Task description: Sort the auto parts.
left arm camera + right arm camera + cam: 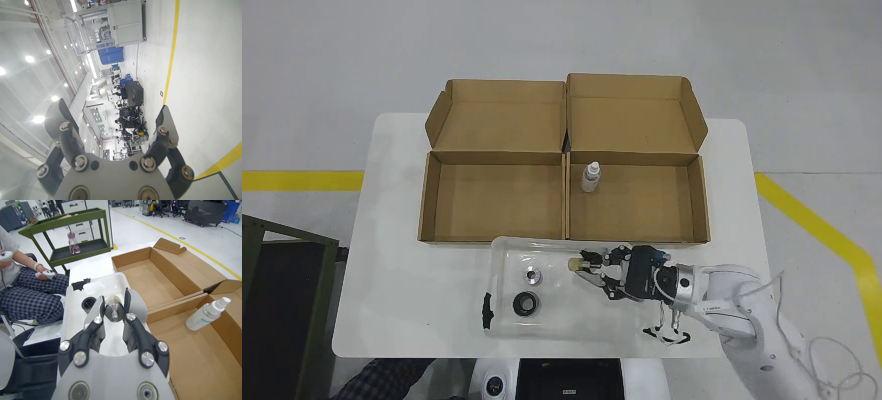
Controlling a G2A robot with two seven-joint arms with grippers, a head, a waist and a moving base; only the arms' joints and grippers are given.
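The right pincer [114,303] is gripping a metal part [113,313] by its sides over the clear tray [121,279] — a black ring [88,303] is sitting just beside it in the tray. A spray bottle [205,315] is standing in a cardboard box [198,351].

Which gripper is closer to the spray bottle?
Right. Right gripper, shut on a metal part, is over the tray beside the box with the spray bottle; left gripper faces the hall.

Factory hall: floor lines [171,56], machine enclosure [124,24]
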